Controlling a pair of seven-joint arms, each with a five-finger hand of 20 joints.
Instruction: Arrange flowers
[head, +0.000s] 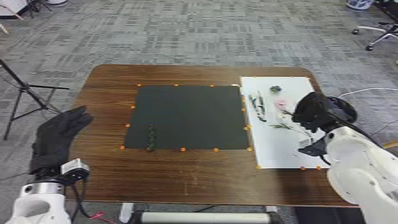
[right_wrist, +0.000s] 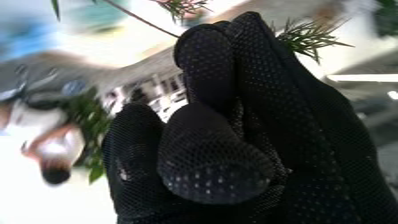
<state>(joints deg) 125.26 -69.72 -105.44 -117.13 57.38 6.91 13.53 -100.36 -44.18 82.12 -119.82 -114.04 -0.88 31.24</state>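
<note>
At the right side of the brown wooden surface (head: 204, 185), over the white sheet's (head: 289, 159) edge: right hand (right_wrist: 200, 160) in black glove, gripping a green leafy sprig. Close by, pink flower (head: 282, 103) on the sheet. For picking a stem, probably the step in hand: pinch low, clear of petals, then lift gently without dragging neighbours. Beside the hand, round black object (head: 343, 108), perhaps a container, contents unclear. Farther off, green leafy stem (head: 151, 138) on black mat (head: 187, 110); beyond, left hand (head: 55, 140), open and relaxed.
</note>
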